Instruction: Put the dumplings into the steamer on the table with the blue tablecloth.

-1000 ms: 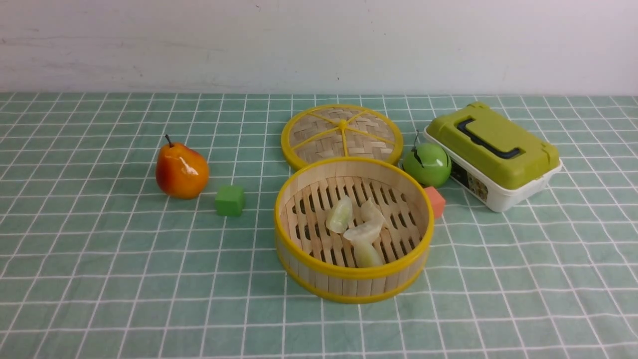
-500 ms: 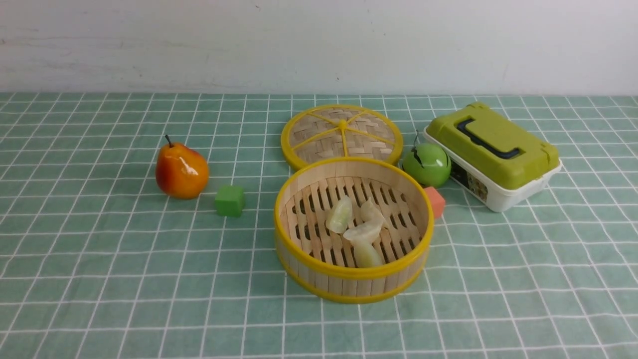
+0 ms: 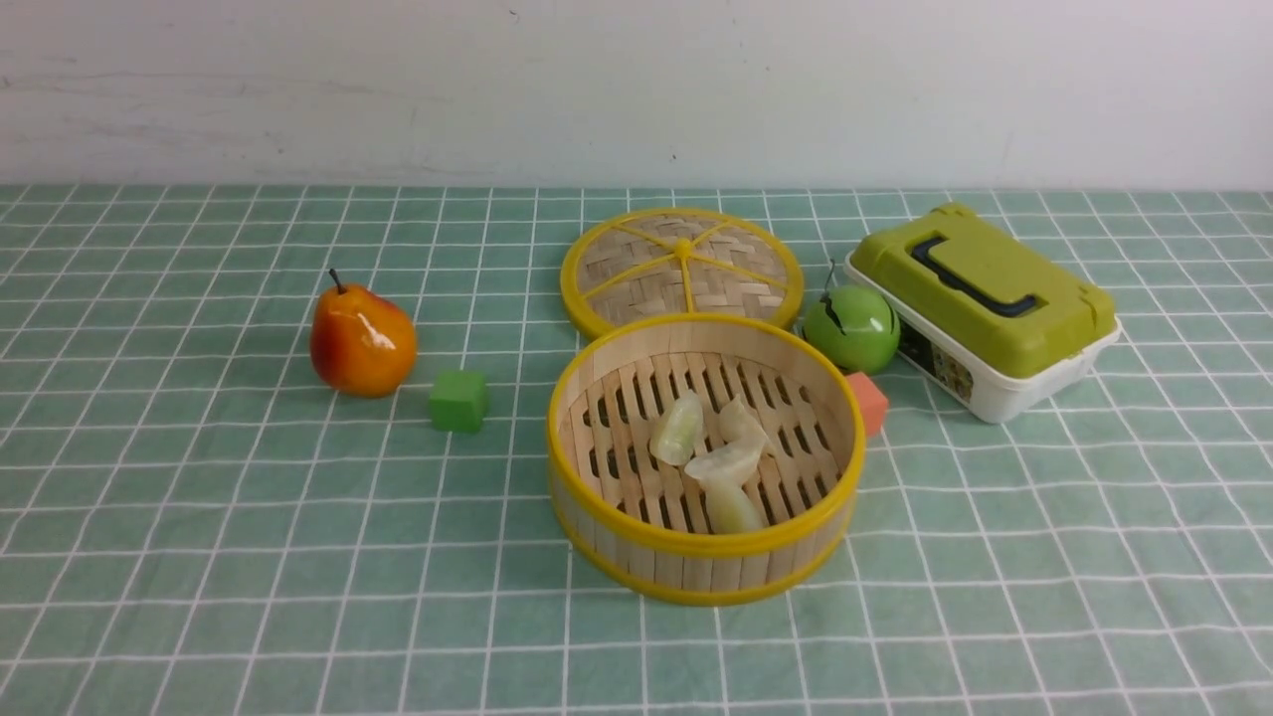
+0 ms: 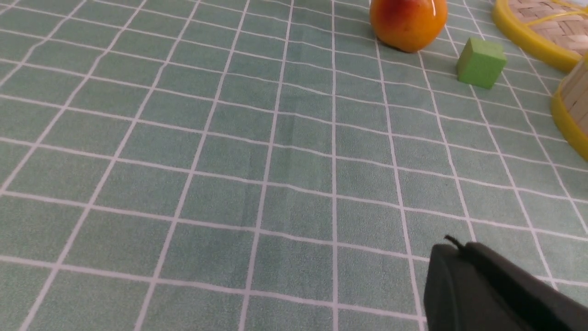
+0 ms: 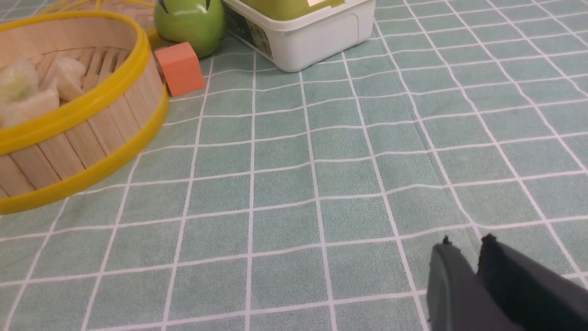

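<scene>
Front view showed four pale glossy crescent dumplings (image 3: 714,455) lying inside the round yellow-rimmed bamboo steamer (image 3: 636,527) on the green checked tabletop (image 3: 199,517); the left gripper (image 4: 452,250) (empty) was closed, the right gripper (image 5: 466,246) slightly parted.

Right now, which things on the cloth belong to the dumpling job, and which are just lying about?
Job:
- dumplings, all four in view inside the steamer
- steamer
- blue tablecloth

Lying about:
- steamer lid
- pear
- green apple
- green cube
- orange cube
- green-lidded box
</scene>
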`<action>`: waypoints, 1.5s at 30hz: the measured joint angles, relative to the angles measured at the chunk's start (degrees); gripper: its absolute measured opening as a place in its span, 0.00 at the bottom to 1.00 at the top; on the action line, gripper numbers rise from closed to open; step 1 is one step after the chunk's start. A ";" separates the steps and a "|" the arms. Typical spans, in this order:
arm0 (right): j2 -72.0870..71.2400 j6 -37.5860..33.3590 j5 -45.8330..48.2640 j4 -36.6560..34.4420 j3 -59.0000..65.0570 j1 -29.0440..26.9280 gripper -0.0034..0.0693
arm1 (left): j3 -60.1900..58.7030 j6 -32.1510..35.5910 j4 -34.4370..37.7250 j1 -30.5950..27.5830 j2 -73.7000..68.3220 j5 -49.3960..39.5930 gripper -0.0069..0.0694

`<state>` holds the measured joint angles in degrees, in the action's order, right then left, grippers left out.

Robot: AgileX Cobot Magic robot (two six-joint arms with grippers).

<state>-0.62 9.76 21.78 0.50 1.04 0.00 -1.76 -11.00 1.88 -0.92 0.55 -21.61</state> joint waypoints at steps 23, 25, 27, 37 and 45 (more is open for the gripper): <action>0.00 0.00 0.00 0.00 0.00 0.00 0.22 | 0.00 0.00 0.00 0.00 0.00 0.00 0.07; 0.00 0.00 0.00 0.00 0.00 0.00 0.23 | 0.00 0.00 0.00 0.00 0.00 0.00 0.07; 0.00 0.00 0.00 0.00 0.00 0.00 0.23 | 0.00 0.00 0.00 0.00 0.00 0.00 0.07; 0.00 0.00 0.00 0.06 0.00 0.01 0.24 | 0.00 0.04 0.00 0.00 0.00 0.00 0.07; 0.00 0.00 0.00 0.09 0.00 0.00 0.25 | 0.00 0.04 0.00 0.00 0.00 0.00 0.08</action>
<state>-0.62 9.76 21.78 0.59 1.04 0.00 -1.76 -10.96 1.88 -0.92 0.55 -21.61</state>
